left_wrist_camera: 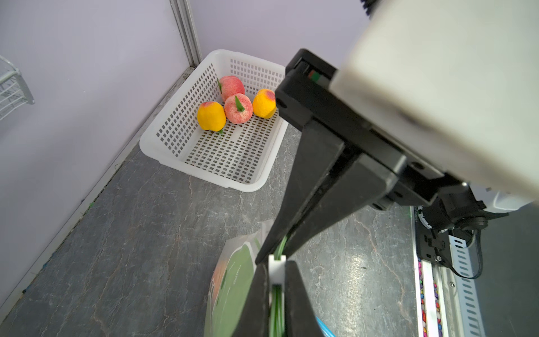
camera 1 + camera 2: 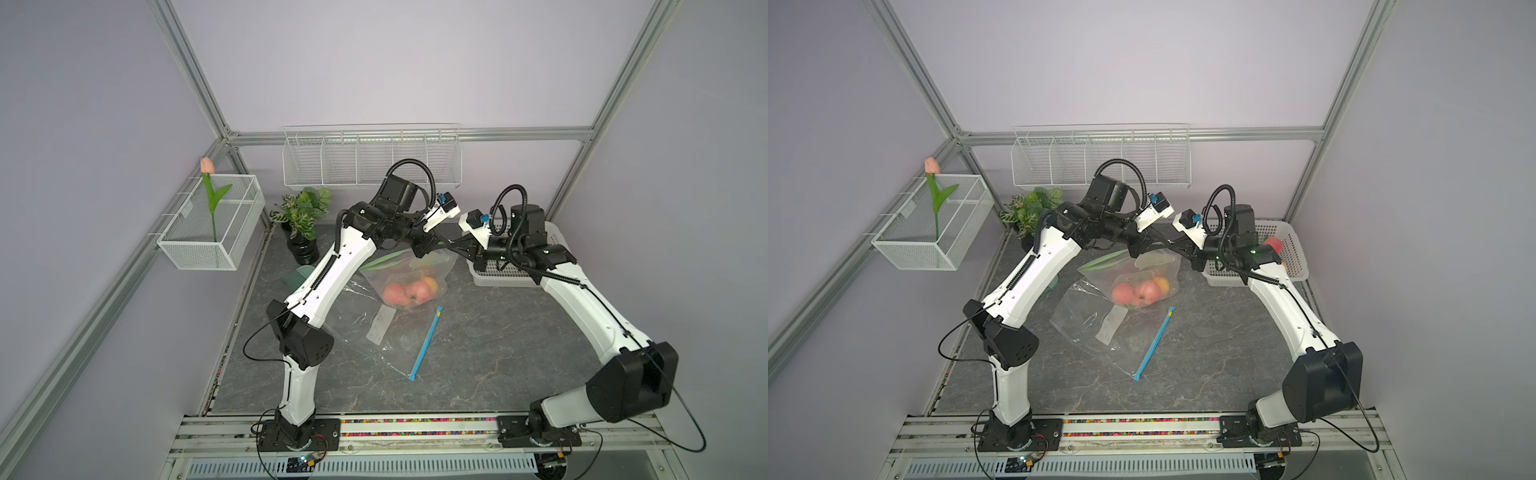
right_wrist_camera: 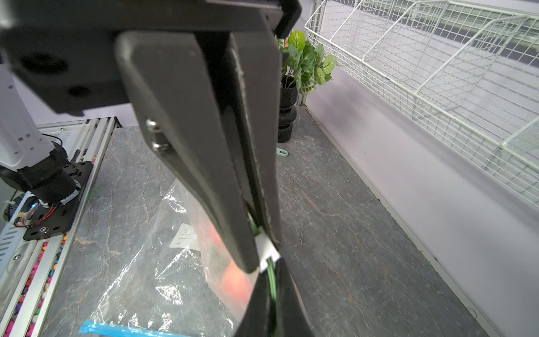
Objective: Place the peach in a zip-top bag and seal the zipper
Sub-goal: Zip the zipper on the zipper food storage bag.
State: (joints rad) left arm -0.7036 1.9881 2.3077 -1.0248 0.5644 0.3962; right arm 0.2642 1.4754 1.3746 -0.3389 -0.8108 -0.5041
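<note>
1. Left wrist view: we see the left gripper (image 1: 276, 264) clamped on the green zipper (image 1: 276, 309) (at its white slider (image 1: 275, 275)).
2. Opposite, the right gripper (image 3: 267, 253) pinches it too, keeping the bag (image 2: 419, 266) taut for sealing; the peaches rest inside, mid-table.

- We list the left arm (image 2: 332, 270), arched forward and inward, its left tool (image 1: 275, 264) pinched shut.
- We list the right arm (image 2: 582, 303), arched likewise, its right tool (image 3: 264, 252) pinched shut.
- We find both tool tips nose to nose.

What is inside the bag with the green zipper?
Through the clear plastic of the bag, three peaches show: two pink, one yellow-orange. Whether anything lies behind them cannot be seen.
</note>
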